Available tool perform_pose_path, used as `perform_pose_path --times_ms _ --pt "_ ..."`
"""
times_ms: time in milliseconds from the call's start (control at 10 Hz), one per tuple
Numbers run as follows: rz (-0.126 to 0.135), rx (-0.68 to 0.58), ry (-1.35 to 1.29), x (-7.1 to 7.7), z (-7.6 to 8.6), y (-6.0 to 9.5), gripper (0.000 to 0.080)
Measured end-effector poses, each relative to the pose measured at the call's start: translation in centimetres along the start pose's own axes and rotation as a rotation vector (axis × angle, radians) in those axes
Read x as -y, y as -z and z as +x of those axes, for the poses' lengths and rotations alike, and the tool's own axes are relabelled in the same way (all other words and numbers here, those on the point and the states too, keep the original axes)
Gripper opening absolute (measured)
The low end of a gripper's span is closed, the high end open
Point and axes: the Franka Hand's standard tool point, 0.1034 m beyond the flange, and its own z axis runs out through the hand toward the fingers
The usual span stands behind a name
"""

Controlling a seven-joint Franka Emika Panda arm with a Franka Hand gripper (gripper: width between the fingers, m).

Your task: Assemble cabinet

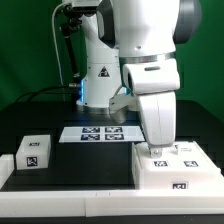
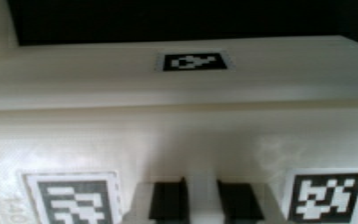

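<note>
The cabinet's large white boxy part (image 1: pixel 172 172) lies at the exterior view's right front and bears several square tags. My gripper (image 1: pixel 158 150) stands straight down on its top face. In the wrist view the two dark fingers (image 2: pixel 163 202) stand close together with a white strip of the cabinet part (image 2: pixel 176 120) between them, so the gripper (image 2: pixel 201 200) is shut on that part. Tags show on either side of the fingers and one further off (image 2: pixel 194 62). A small white cabinet block (image 1: pixel 33 152) with a tag stands apart at the exterior view's left.
The marker board (image 1: pixel 100 132) lies flat on the black table behind the cabinet part, in front of the arm's base. A low white rim (image 1: pixel 8 165) runs along the exterior view's left front.
</note>
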Motion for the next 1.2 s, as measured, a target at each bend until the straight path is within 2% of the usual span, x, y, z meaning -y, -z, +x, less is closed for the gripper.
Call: perform_pose_path --times_ms 500,600,700,800,900,1000,1100,1200 --pt "0.005 0.002 0.023 0.0 -0.1 0.0 0.0070" --pt "0.006 0.002 0.023 0.0 -0.1 0.0 0.0159" --pt "0.006 0.002 0.023 0.0 -0.1 0.0 0.0295" --pt "0.004 0.003 0.021 0.0 -0.1 0.0 0.0295" --pt "-0.007 0.008 0.012 0.0 -0.4 0.6 0.0478" --pt "-0.029 0.012 0.000 0.1 -0.5 1.3 0.0613" --pt "-0.038 0.017 -0.017 0.4 -0.6 2.0 0.0613" --pt "-0.062 0.020 -0.054 0.4 -0.6 3.0 0.0755"
